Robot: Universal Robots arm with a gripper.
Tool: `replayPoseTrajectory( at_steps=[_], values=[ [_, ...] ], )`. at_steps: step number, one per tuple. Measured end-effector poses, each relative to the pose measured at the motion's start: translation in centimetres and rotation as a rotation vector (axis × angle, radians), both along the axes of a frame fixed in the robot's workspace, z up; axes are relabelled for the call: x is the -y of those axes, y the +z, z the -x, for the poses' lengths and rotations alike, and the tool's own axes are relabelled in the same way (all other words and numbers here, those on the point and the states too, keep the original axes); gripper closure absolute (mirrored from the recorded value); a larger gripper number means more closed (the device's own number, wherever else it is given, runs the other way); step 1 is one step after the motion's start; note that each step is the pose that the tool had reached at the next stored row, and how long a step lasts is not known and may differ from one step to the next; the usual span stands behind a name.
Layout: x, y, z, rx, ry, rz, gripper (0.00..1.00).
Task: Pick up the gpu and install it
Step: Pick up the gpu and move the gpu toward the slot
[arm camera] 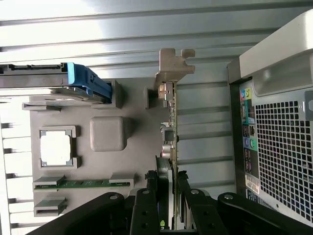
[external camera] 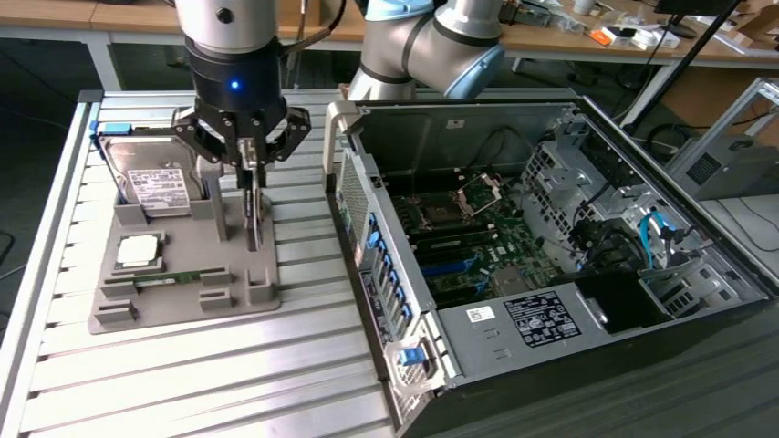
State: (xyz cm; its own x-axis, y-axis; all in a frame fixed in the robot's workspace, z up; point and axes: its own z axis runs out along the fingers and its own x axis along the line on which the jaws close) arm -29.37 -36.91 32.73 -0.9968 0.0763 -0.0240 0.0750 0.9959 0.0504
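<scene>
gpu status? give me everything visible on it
The gpu is a thin card standing on edge, upright, at the grey holder's side nearest the computer case. From the wrist it shows a green board edge with small components and a pale metal bracket with a bent tab at the end away from the gripper. The gripper is shut on it, fingers on both faces. Whether its lower edge sits in the holder's slot I cannot tell.
</scene>
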Motion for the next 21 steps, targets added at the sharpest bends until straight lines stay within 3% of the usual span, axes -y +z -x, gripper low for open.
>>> replayPoseTrajectory(
  at_steps=[21],
  values=[
    [0.00,3.82,0.0,-0.0001,0.000,-0.0053,0.73]
  ],
)
